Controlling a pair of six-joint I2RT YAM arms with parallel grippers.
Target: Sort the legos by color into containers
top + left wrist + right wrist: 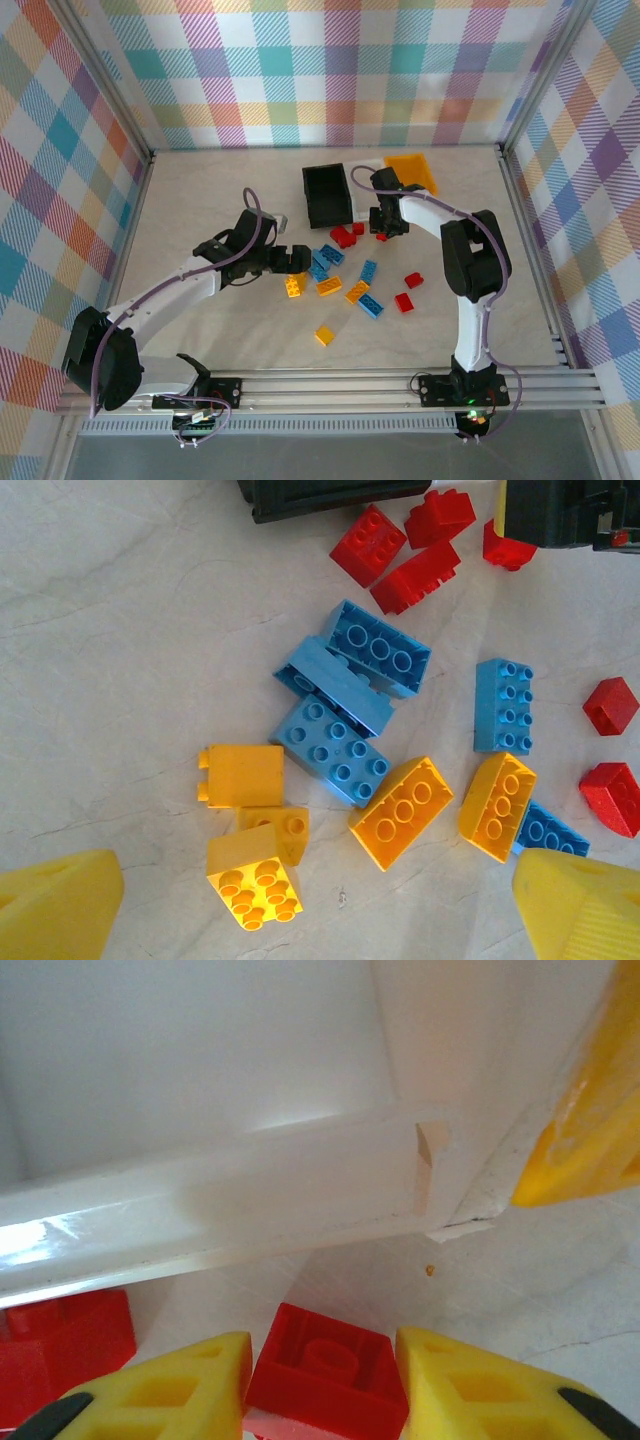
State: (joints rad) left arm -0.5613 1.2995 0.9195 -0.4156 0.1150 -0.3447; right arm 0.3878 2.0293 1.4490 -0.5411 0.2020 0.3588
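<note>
Spread wide, the left gripper [320,910] hangs over the mixed legos [340,750]. Farther out, the right gripper [325,1395] pinches a red lego [325,1360] on the table, just short of the white container [200,1200]. A shallow hold could let it twist free on lifting, or clip that wall.

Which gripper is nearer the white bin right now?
Right. The right gripper, closed on a red brick, sits just in front of the white bin. The left gripper hangs open over the brick pile, farther from the bin.
</note>
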